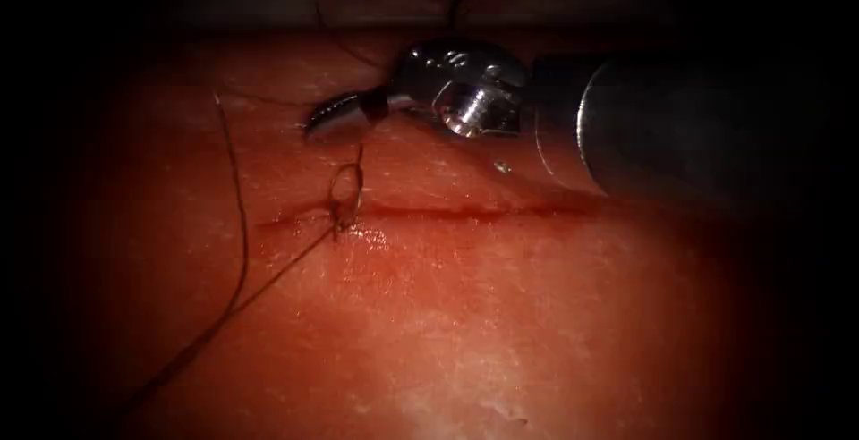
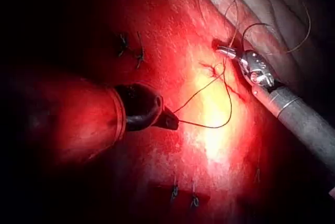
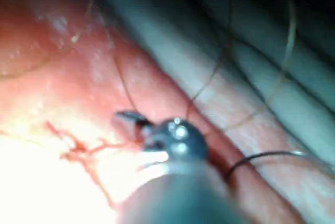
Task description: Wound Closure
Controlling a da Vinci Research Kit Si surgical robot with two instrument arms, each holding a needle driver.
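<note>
At the left end of the cut [image 1: 465, 213], which runs from nine o'clock to three o'clock across the tissue [image 1: 501, 315] in the endoscope view, a small open loop of thread [image 1: 344, 191] stands upright over the wound edges.

Your right tool [image 1: 344, 118] sits just at twelve o'clock from that loop. Its jaws look closed together, and a strand drops from them into the loop.

In the left wrist view your left tool [image 2: 170, 122] has its jaws pinched shut. Thread leaves its tip and curves toward the wound. From the loop, one strand trails toward seven o'clock, and a second slack strand curves near it at nine o'clock. I cannot tell where the needle lies, or whether it is in the tissue.

The risks, as I judge them:
- The loop is not seated on the tissue. An uneven pull from the two tools could lock it above the surface and leave the edges gaping.
- The slack strand lies near enough to be caught in the loop.
- A hard pull could make the thread cut into the soft wound edge.
- A thin strand could slip from closed jaws.

The tissue is moist and glistening. Red fluid [image 1: 376, 236] lines the cut, which is narrow, with its edges near together. Dark knotted stitches [image 2: 131, 48] sit elsewhere on the tissue in the left wrist view.
</note>
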